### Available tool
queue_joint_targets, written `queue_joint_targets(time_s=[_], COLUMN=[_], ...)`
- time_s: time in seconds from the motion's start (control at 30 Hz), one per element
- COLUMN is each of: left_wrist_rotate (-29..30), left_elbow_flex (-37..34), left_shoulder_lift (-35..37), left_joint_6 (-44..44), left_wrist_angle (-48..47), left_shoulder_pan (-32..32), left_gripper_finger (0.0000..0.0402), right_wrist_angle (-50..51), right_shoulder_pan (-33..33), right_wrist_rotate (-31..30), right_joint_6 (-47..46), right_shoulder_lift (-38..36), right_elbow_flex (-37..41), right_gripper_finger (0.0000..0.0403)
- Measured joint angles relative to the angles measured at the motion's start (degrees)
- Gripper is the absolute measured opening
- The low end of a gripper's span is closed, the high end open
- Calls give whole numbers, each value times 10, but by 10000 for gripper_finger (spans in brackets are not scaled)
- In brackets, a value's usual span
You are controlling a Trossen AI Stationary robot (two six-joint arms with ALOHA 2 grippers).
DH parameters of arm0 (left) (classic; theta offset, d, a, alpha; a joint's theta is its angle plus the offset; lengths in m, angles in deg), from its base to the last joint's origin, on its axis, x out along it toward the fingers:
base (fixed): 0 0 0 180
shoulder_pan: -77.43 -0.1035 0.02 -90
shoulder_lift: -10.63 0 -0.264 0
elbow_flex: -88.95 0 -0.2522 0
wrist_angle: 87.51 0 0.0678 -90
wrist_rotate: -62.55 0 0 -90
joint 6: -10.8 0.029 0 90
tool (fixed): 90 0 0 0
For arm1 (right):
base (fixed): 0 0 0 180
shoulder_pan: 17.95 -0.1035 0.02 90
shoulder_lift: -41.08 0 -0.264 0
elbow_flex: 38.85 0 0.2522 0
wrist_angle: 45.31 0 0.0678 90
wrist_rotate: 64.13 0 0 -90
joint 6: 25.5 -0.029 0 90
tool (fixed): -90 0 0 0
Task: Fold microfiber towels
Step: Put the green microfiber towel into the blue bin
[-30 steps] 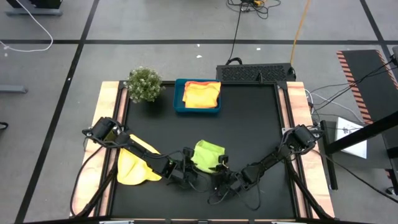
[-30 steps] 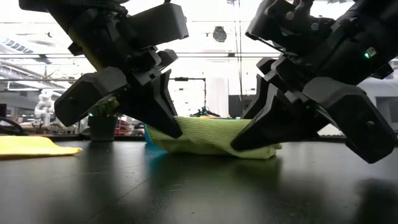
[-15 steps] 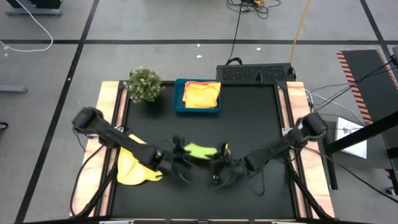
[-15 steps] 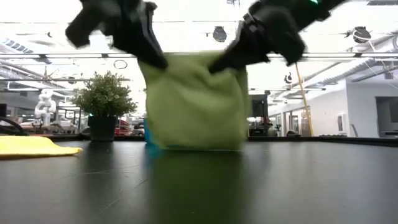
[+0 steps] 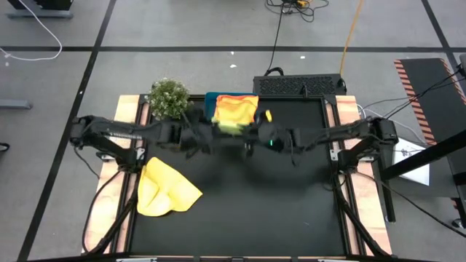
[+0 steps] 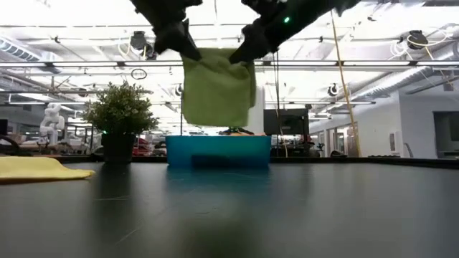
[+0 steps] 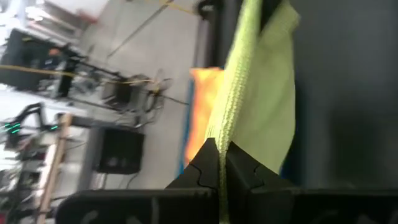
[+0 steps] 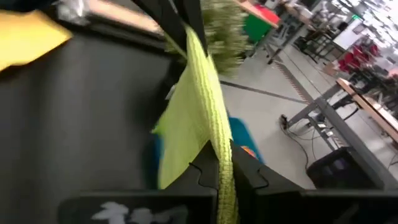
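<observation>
Black tabletop (image 5: 240,196), mostly bare from centre to 6 o'clock, so plenty of room. Blue rectangular plastic tray (image 6: 218,152) at 12 o'clock already holds orange-yellow folded towels (image 5: 234,109). Folded lime green microfiber towel (image 6: 217,87) hangs above the tray, left gripper (image 6: 181,44) and right gripper (image 6: 244,49) each clamped on a top corner. Crumpled yellow microfiber towel (image 5: 164,191) at 8 o'clock looks unfolded; plant (image 5: 169,97) crowds the tray's edge.
</observation>
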Motion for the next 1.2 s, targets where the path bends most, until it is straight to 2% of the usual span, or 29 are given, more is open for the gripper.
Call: queue_joint_targets(time_s=[0.2,0.33,0.53,0.77,1.03,1.2], left_wrist_rotate=[-95,-196,-293,-293,-243,-222], left_elbow_flex=[0,1,1,0,-1,-1], left_shoulder_lift=[-1,-16,-45,-111,-138,-123], left_joint_6=[88,124,151,224,213,219], left_wrist_angle=[91,138,238,335,287,250], left_shoulder_pan=[-145,-236,-310,-332,-321,-295], left_gripper_finger=[4,3,3,4,2,2], right_wrist_angle=[-48,-57,-87,-105,-112,-110], right_shoulder_pan=[137,208,284,331,313,280], right_wrist_rotate=[136,176,260,258,248,237], right_joint_6=[27,41,56,57,82,106], right_shoulder_lift=[1,1,2,24,102,110], right_elbow_flex=[0,-2,-1,0,0,1], right_gripper_finger=[0,0,0,0,0,0])
